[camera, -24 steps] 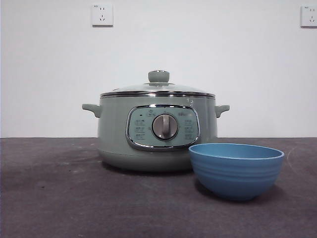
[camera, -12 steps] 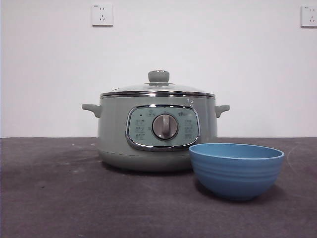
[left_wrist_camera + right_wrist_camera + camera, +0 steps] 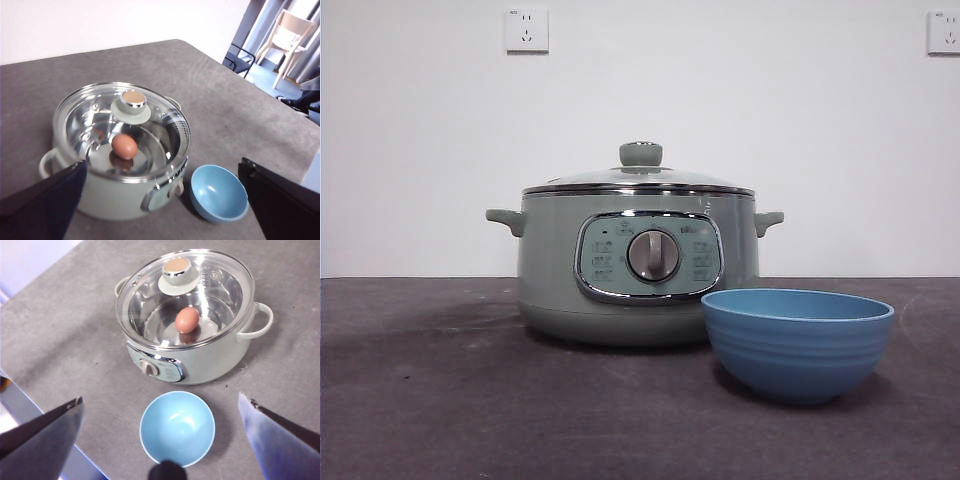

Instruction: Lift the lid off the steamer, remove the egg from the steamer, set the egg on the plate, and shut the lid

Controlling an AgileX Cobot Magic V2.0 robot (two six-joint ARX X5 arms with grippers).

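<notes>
1. Front view, from my remote seat: the steamer (image 3: 638,270) stands in the centre on the dark worktop (image 3: 440,400), its silver dial (image 3: 653,256) facing me.
2. I see the lid (image 3: 640,178) seated squarely on the steamer's rim, its green knob (image 3: 640,154) at twelve o'clock above the dial.
3. At about four o'clock from the steamer, nearer to me, sits the plate (image 3: 797,343), just beside the steamer's base; I cannot tell whether the two touch. The right wrist view shows it empty.
4. Through the glass in both wrist views I see the egg (image 3: 187,319) lying inside the steamer, near the middle of its shiny floor.
5. My left hand (image 3: 160,200) hangs high above the steamer and the plate, spread wide and holding nothing.
6. My right hand (image 3: 160,440) also hovers high, over the plate, spread wide and empty.
7. Two wall sockets (image 3: 526,30) sit at eleven and two o'clock on the white wall.
</notes>
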